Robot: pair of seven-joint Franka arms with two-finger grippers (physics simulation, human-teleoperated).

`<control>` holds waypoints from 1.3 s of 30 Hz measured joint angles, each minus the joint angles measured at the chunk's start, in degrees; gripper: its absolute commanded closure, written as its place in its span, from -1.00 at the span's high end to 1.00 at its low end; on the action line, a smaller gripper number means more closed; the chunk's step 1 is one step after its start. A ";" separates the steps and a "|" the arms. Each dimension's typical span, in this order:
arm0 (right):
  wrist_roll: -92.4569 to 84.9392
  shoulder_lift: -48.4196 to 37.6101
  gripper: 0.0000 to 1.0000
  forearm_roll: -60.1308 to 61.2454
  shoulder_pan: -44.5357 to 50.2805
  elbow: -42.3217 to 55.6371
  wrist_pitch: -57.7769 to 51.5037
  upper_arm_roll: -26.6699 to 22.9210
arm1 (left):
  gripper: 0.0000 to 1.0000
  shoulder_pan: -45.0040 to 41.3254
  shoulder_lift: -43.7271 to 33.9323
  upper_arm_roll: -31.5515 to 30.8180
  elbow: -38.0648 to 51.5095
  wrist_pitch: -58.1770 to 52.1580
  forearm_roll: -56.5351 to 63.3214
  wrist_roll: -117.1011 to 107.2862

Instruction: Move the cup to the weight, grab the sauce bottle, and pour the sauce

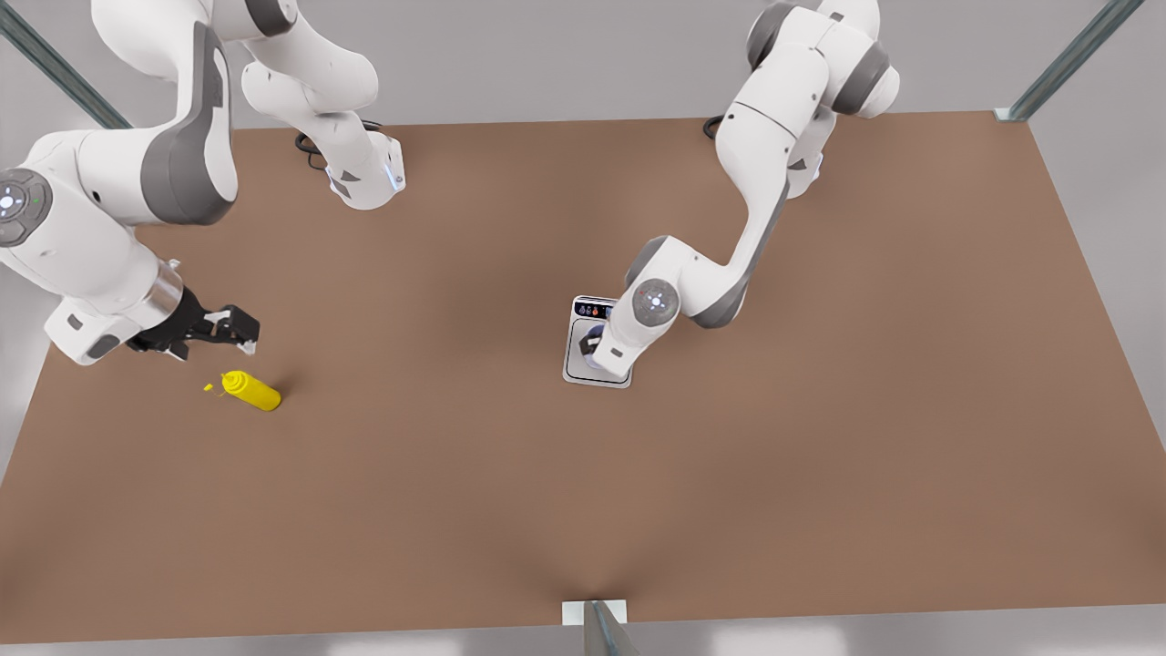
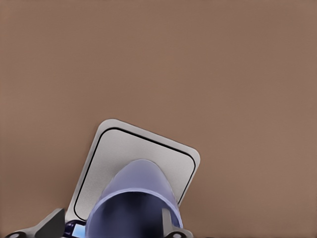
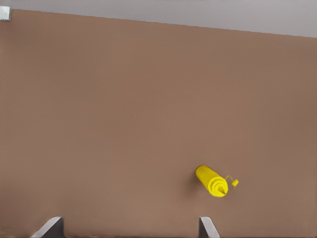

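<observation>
The lavender-blue cup (image 2: 138,193) stands on the grey plate of the silver weight (image 2: 143,153), and my left gripper (image 2: 111,224) is partly open at the cup. In the front view this gripper (image 1: 594,352) hangs over the weight (image 1: 576,366), right of centre, and hides most of the cup (image 1: 598,357). The yellow sauce bottle (image 1: 253,391) lies on its side near the front view's left, nozzle pointing left. My right gripper (image 1: 239,333) hovers open just above and behind the bottle (image 3: 212,180), not touching it; its fingertips (image 3: 52,227) stand wide apart.
Everything rests on the brown table (image 1: 638,492). Both arm bases (image 1: 369,178) stand at its far edge. Metal frame posts (image 1: 601,629) rise at the front middle and the back corners.
</observation>
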 measured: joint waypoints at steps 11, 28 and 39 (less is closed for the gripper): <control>10.62 -1.15 1.00 0.06 -0.64 2.86 -11.10 -0.75 | 1.00 1.90 -2.88 0.63 2.11 -4.23 0.04 0.84; 45.95 33.29 1.00 53.32 -42.42 1.37 -14.79 2.18 | 1.00 23.08 -25.26 9.97 7.00 -45.69 14.91 44.87; 38.69 42.18 1.00 53.84 -46.68 2.39 -16.19 3.07 | 1.00 22.35 -25.20 10.58 7.47 -46.64 15.12 45.18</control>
